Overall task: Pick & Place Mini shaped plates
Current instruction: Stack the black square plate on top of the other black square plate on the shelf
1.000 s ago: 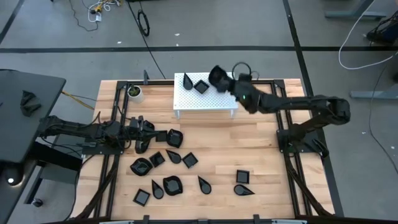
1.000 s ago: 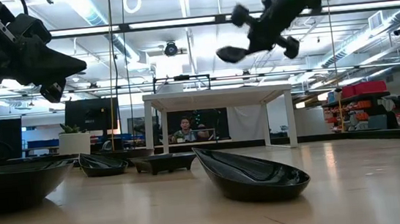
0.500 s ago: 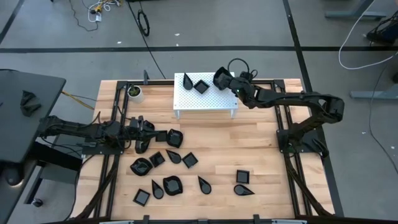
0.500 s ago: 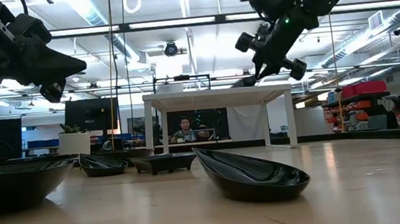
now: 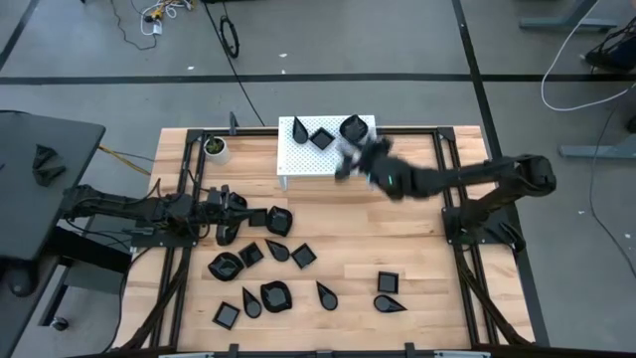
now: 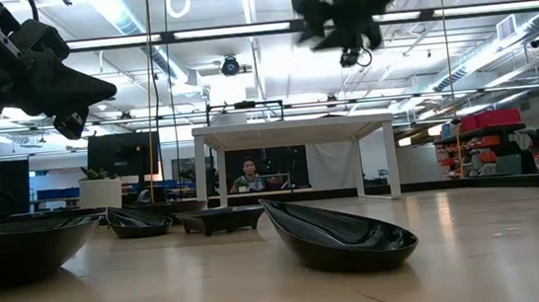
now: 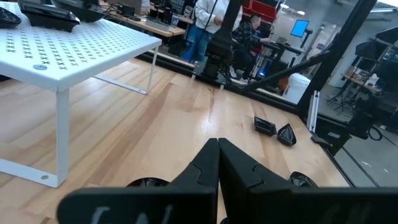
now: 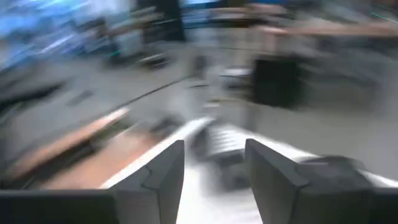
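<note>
Three mini shaped plates rest on top of the white perforated stand (image 5: 328,149): a teardrop (image 5: 300,129), a square (image 5: 322,137) and a rounded one (image 5: 353,127). Many more black plates lie on the wooden table, most in a cluster (image 5: 260,261) at the left. My right gripper (image 5: 350,164) hovers, blurred, over the stand's near right part, clear of the rounded plate. It is open and empty in the right wrist view (image 8: 214,180). My left gripper (image 5: 224,211) stays shut and empty (image 7: 217,168) at the table's left, just above the cluster.
Two plates (image 5: 388,283) (image 5: 390,303) lie apart at the near right. A small white plant pot (image 5: 215,149) stands at the far left, beside the stand. Black frame rails (image 5: 467,249) run along both sides. The middle of the table is bare wood (image 5: 397,229).
My right gripper set the rounded plate down on the stand's far right corner and let go of it. It then swung quickly back toward the table's near edge, rolling as it went. The plate stays on the stand.
</note>
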`<state>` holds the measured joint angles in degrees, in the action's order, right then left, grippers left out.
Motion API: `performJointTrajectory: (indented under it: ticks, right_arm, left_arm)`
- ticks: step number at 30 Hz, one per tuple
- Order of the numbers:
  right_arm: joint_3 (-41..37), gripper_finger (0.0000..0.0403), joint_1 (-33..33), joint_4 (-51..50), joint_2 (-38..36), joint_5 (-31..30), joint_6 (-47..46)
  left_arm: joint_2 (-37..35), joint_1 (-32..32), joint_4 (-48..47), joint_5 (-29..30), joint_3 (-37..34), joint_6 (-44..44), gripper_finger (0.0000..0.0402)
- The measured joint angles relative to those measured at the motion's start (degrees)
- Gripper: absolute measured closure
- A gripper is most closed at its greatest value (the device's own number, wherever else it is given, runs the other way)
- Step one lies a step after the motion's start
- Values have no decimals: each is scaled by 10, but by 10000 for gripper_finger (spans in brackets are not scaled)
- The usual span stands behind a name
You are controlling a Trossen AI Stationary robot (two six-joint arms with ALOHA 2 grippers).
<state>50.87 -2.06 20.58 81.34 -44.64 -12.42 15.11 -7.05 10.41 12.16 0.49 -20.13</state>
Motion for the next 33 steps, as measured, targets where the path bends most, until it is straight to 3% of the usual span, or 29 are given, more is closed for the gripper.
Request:
performJointTrajectory:
  ticks: [2,4,7,12,16,19,23,28,33]
  right_arm:
    - [0,228,69,-20,0,29,43]
    - [0,227,131,-57,0,39,24]
    - [0,230,204,-143,-5,96,-110]
    - [37,256,268,-403,-8,281,-416]
    - [38,285,283,-565,-8,430,-529]
    - [37,300,282,-664,-8,469,-537]
    - [15,298,266,-681,-8,483,-464]
    - [-43,269,257,-590,-1,498,-344]
    - [-109,254,258,-478,-1,518,-284]
  left_arm:
    - [0,0,0,0,0,6,394]
    - [0,0,0,0,0,13,394]
    - [0,0,0,0,0,13,394]
    - [0,0,0,3,0,14,394]
    - [0,0,0,18,0,15,394]
    - [0,0,0,32,0,14,394]
    - [0,0,0,33,0,14,394]
    - [0,0,0,33,0,13,394]
    - [0,0,0,32,0,13,394]
